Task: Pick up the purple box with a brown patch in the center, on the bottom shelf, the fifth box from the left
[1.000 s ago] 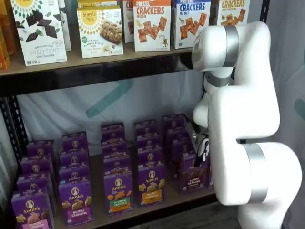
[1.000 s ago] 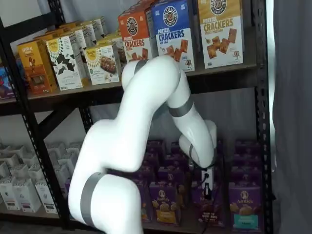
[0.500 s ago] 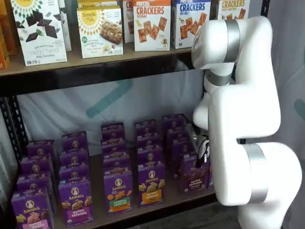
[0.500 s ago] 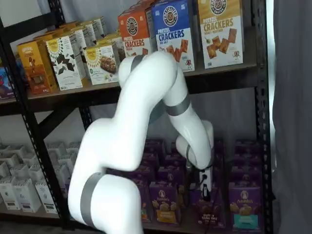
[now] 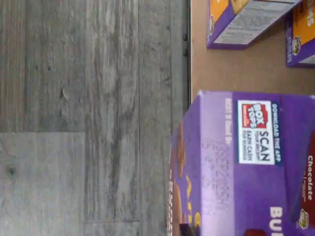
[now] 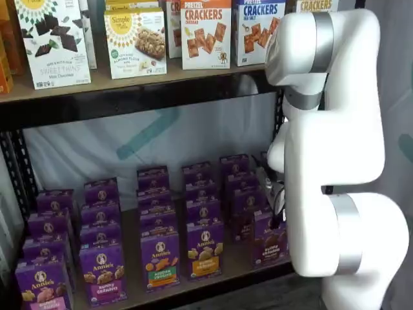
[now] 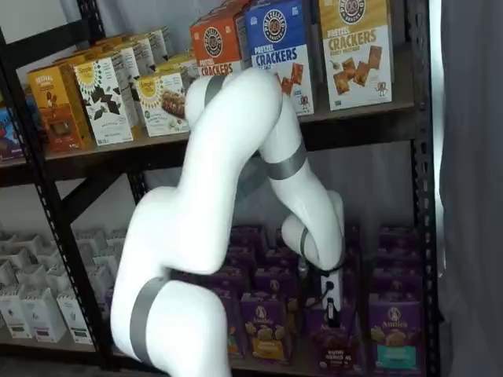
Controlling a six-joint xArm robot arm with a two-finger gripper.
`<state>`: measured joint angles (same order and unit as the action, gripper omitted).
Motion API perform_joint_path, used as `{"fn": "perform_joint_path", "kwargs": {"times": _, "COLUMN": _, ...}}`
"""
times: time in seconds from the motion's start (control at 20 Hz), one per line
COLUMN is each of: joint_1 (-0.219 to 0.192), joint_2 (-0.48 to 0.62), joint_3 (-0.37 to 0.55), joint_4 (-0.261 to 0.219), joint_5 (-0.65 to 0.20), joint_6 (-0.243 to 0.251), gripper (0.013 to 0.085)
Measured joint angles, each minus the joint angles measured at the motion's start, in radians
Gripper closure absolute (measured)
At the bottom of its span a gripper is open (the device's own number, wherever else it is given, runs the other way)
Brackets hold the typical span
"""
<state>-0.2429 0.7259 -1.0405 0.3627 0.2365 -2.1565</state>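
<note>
The purple box (image 6: 270, 240), a small upright purple cardboard carton with a dark brown centre band, sat low and right of centre in a shelf view, at the front edge of the bottom shelf (image 6: 242, 261), a dark brown wooden board in a black metal rack; in another shelf view it showed low and right of centre (image 7: 336, 345). The white-bodied gripper with black fingers (image 7: 332, 309) reached down onto its top, the fingers clamped on the box, though the white arm hid much of the contact. In the wrist view its printed top panel (image 5: 246, 162) filled the lower right, above grey plank flooring (image 5: 88, 118). It looked light, stiff at the edges, its panels likely to dent; the narrow sides near the top seemed the soundest hold, and the glossy print might slip.
</note>
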Motion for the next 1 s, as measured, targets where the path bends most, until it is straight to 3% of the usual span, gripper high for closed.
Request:
{"fn": "perform_joint_path", "kwargs": {"times": 0.25, "joint_1": -0.013, "joint_2": -0.045, "joint_3": 0.048, "joint_4": -0.066, "joint_5": 0.012, "joint_6": 0.05, "gripper": 0.069}}
{"fn": "perform_joint_path", "kwargs": {"times": 0.4, "joint_1": -0.011, "joint_2": -0.063, "joint_3": 0.083, "joint_4": -0.056, "joint_5": -0.022, "joint_6": 0.039, "gripper": 0.069}}
{"fn": "perform_joint_path", "kwargs": {"times": 0.8, "joint_1": -0.014, "joint_2": -0.162, "joint_3": 0.177, "joint_4": -0.026, "joint_5": -0.009, "joint_6": 0.01, "gripper": 0.069}}
{"fn": "perform_joint_path", "kwargs": {"times": 1.0, "joint_1": -0.018, "joint_2": -0.227, "joint_3": 0.236, "joint_4": 0.014, "joint_5": -0.017, "joint_6": -0.033, "gripper": 0.069}}
